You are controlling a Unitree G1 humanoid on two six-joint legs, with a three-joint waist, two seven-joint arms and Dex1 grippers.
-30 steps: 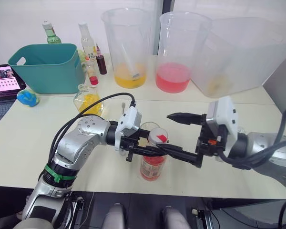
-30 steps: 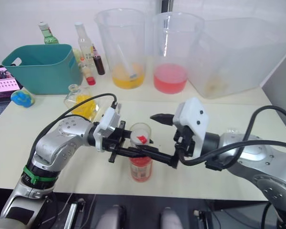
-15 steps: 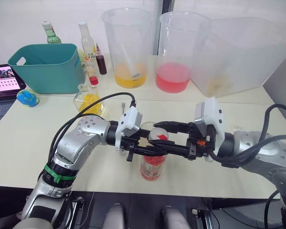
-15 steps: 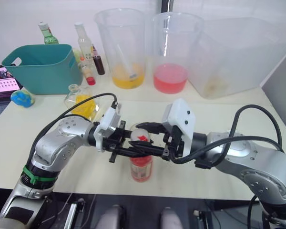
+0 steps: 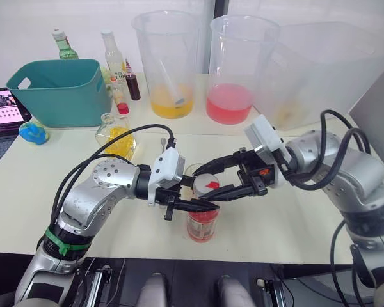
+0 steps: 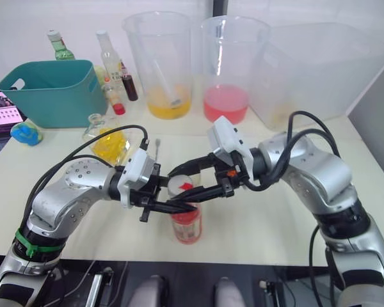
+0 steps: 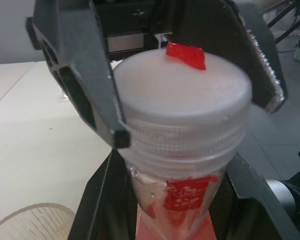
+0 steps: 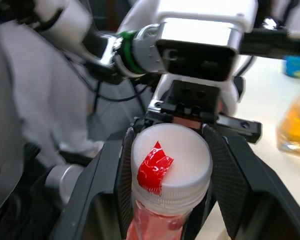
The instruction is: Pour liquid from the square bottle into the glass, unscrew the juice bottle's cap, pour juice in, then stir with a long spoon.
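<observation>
The juice bottle stands upright near the table's front edge, pink-red liquid inside. My left gripper is shut on its neck just under the cap. My right gripper reaches in from the right, its fingers pressed on both sides of the white juice bottle's cap with the red mark. The glass stands right behind the bottle, mostly hidden. The square bottle with yellow liquid stands further back on the left. A thin silver end of the long spoon peeks out behind my left wrist.
A teal basket stands at the back left, with several bottles beside it. Two huge beakers, one with yellow liquid and one with pink, and a clear tub line the back. A laptop sits far left.
My right gripper has moved left from beside the bottle, turned, and closed its fingers around the cap. The left gripper keeps its hold on the bottle's neck.
</observation>
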